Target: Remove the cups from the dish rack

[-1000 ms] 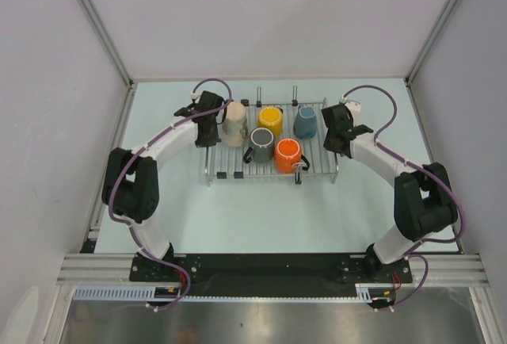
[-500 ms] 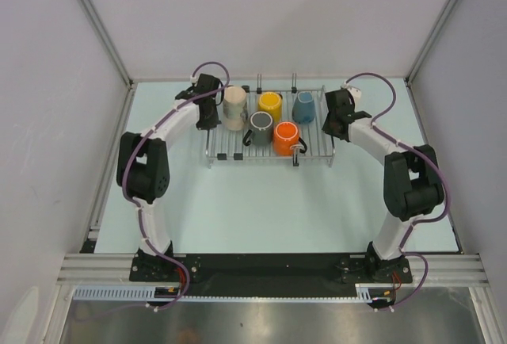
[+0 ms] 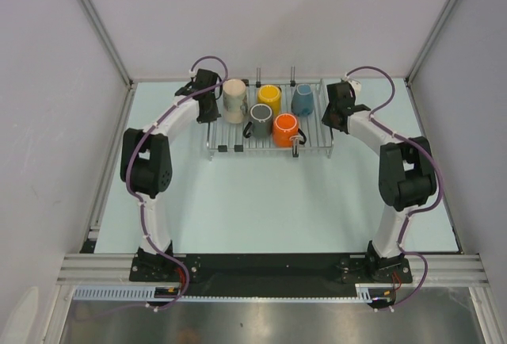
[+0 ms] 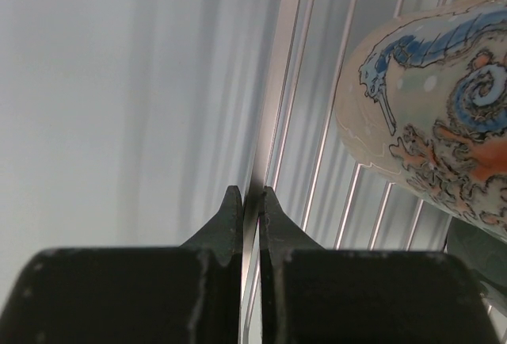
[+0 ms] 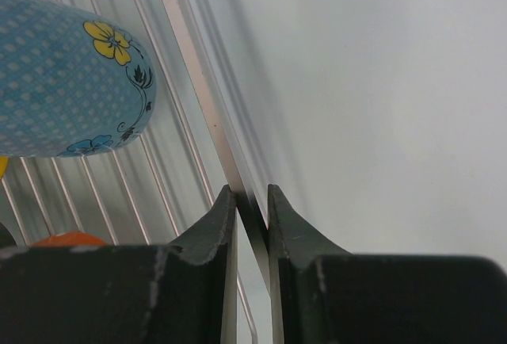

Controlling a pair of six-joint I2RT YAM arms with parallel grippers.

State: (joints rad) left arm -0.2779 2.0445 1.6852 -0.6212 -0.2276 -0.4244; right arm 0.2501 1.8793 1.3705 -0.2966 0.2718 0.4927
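Silver wire-grid dish rack [image 3: 314, 131], all five handled ceramic cups [image 3: 284, 128] aboard, is shifting farther back on the pale tabletop [image 3: 261, 201], left pincer [image 4: 245, 197] and right pincer [image 5: 247, 193] each pinching closed on its side rails, delaying unloading.

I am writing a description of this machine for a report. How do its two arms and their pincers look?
Both the left arm and the right arm have white links with bulky black joints, and a purple cable loops along each. The left pincer and right pincer are black, with two pointed, slightly scuffed fingers.
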